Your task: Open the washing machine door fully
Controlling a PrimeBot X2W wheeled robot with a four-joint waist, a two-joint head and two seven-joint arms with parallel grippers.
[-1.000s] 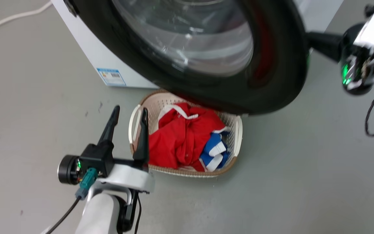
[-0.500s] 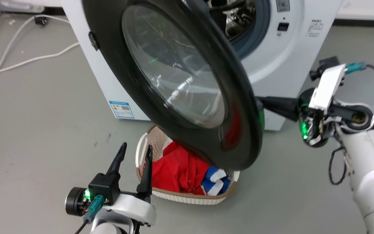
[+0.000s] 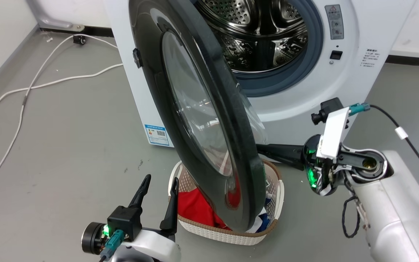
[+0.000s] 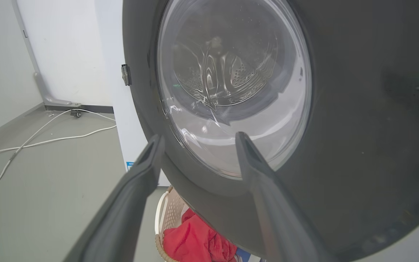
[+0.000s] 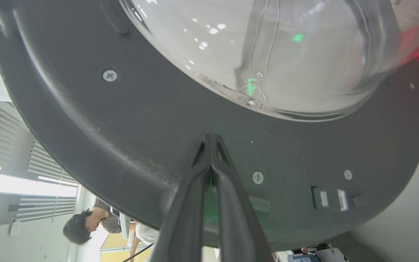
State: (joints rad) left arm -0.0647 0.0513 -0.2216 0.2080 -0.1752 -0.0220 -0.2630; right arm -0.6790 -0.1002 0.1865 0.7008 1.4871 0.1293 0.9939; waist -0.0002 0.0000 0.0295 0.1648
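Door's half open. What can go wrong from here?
The shut right gripper only presses its tips on the inner face of the round glossy black washing machine door; they may slip off.
The open left gripper may block the door's swing.
The door's lower edge may catch the cream laundry basket beneath.

**Soft, even light, with glare on the glass**

The room is bright and evenly lit from above, so the floor [image 3: 67, 145] carries only faint, soft shadows. The head view is crisp from edge to edge. The door [image 3: 202, 109] is glossy, and just beyond the left gripper [image 3: 161, 179] its black rim mirrors a red smear. In the left wrist view the fingers [image 4: 129, 211] look soft because they are too near the lens, and the wall line beyond them bows. Above the right gripper [image 5: 211, 138] the glass [image 5: 267, 47] holds small white lamp specks and a green glint. Low beside that gripper, the window strip is blown out white.
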